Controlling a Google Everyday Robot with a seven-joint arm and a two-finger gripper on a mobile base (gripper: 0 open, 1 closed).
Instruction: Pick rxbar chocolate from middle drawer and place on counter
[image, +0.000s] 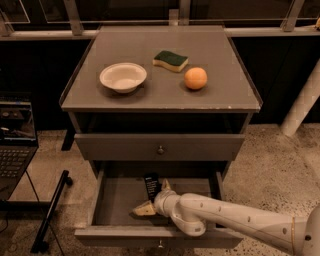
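Gripper (151, 199) down inside open middle drawer (115, 200), fingers (144, 209) spread. Bar (151, 185) lies flat just behind it, beside the far finger; contact unclear. Top drawer (120, 147) shut, between gripper and desk (150, 95). Desk, well above gripper, carries bowl (123, 76), sponge (170, 60), orange (195, 78).

The gripper (154, 197), in the drawer (115, 200), covers the bar's (151, 183) lower end by its spread jaws (contact unclear). The bar's print is unreadable, and the arm (240, 220) is cut off at right.
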